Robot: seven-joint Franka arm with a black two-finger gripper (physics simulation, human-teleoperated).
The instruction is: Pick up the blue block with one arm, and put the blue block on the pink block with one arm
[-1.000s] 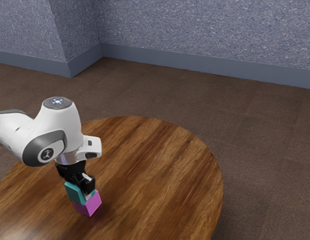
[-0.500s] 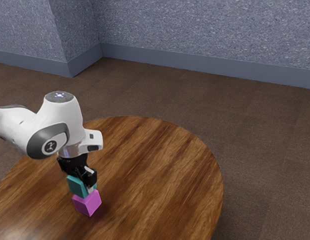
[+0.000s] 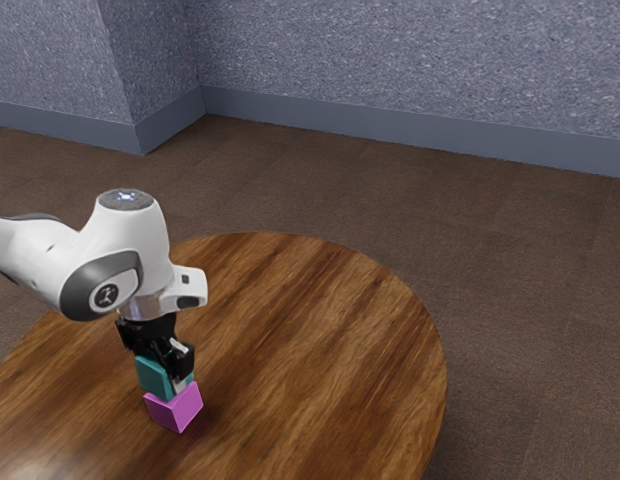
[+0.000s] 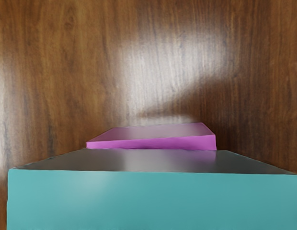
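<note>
The gripper (image 3: 162, 368) pinches the blue block (image 3: 150, 376) between its black fingers (image 3: 178, 358), above the middle part of the round wooden table (image 3: 320, 330), toward the exterior view's left. The block sits right over the pink block (image 3: 176, 409); I cannot tell whether they touch.

The arm (image 3: 50, 265) runs off the exterior view's left edge, so its base is unseen. The desk (image 3: 320, 330) is cut by that view's lower and left edges. There the blue block (image 3: 150, 376) hides the far side of the gripper (image 3: 160, 368). In the wrist view the blue block is cropped by the lower edge. It covers the near part of the pink block (image 4: 153, 139), hiding where the two meet.
</note>
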